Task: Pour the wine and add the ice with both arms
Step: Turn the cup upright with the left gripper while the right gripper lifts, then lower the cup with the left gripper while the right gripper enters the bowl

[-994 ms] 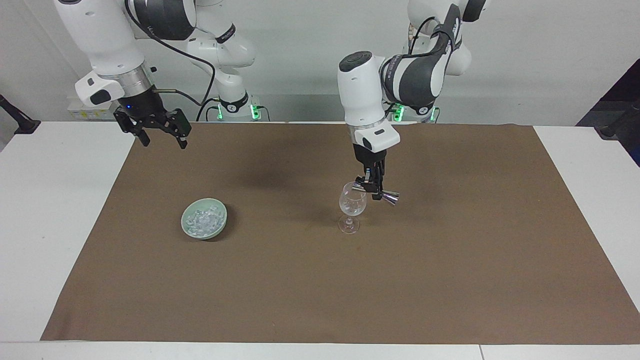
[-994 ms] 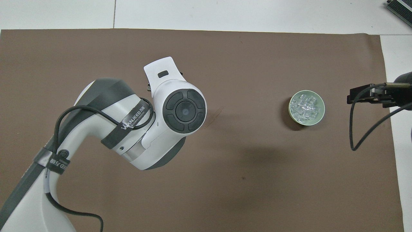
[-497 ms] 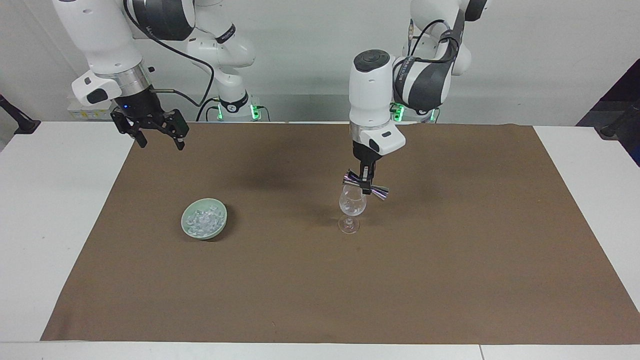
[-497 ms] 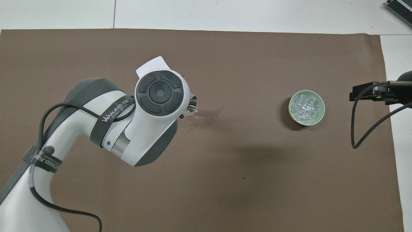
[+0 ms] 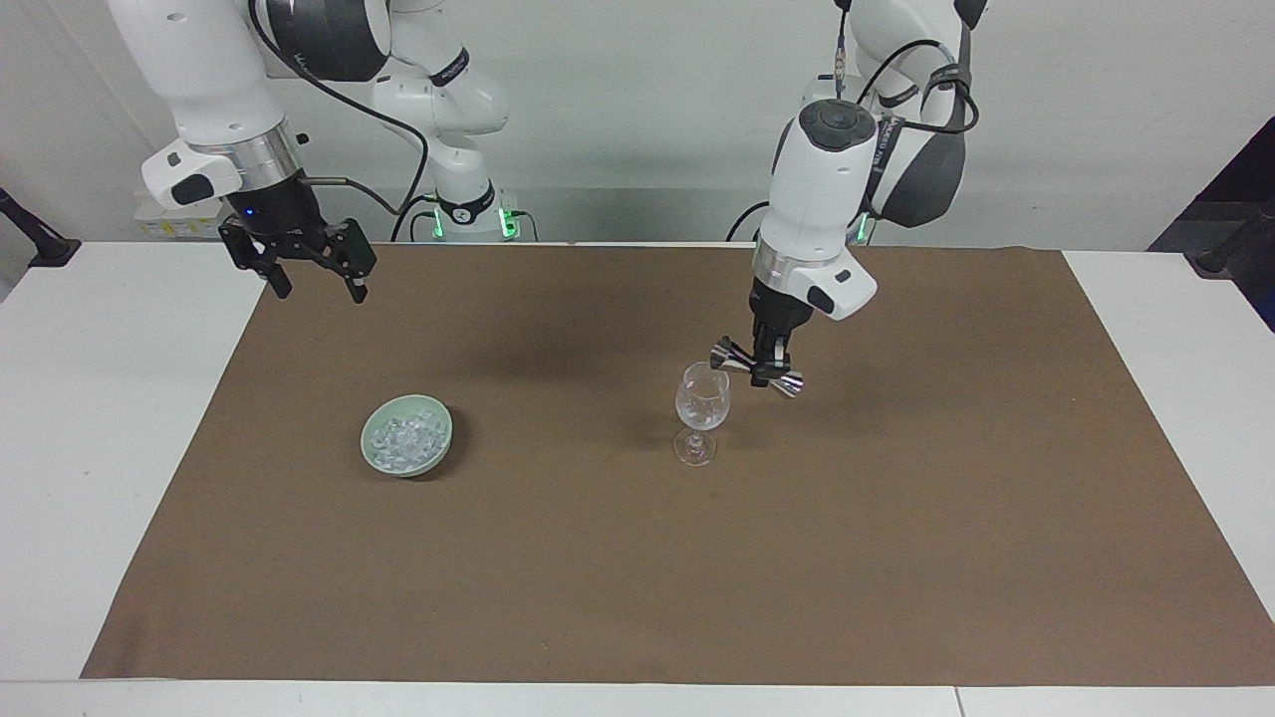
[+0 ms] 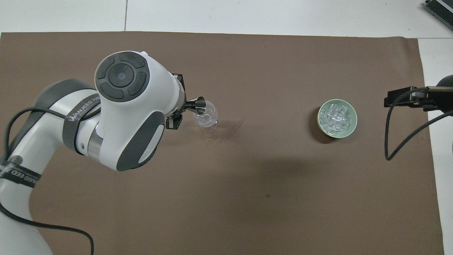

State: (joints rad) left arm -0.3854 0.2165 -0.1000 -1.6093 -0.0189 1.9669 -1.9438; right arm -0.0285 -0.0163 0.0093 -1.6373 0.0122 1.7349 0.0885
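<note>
Claw (image 5: 761, 365) on my left arm clamps a tilted jigger (image 5: 757, 366) over the glass (image 5: 702, 410); right claw (image 5: 311, 274) waits spread wide. Only the facing view shows both claws whole; bowl of ice (image 6: 336, 118) at nine o'clock there, open mat (image 5: 896, 558) around.

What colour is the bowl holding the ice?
Pale green bowl; clearest in the overhead view.

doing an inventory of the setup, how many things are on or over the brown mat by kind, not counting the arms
stemmed glass: 1
green bowl heaped with ice: 1
metal jigger, held tilted over the mat beside the glass by the left tool: 1
total: 3
</note>
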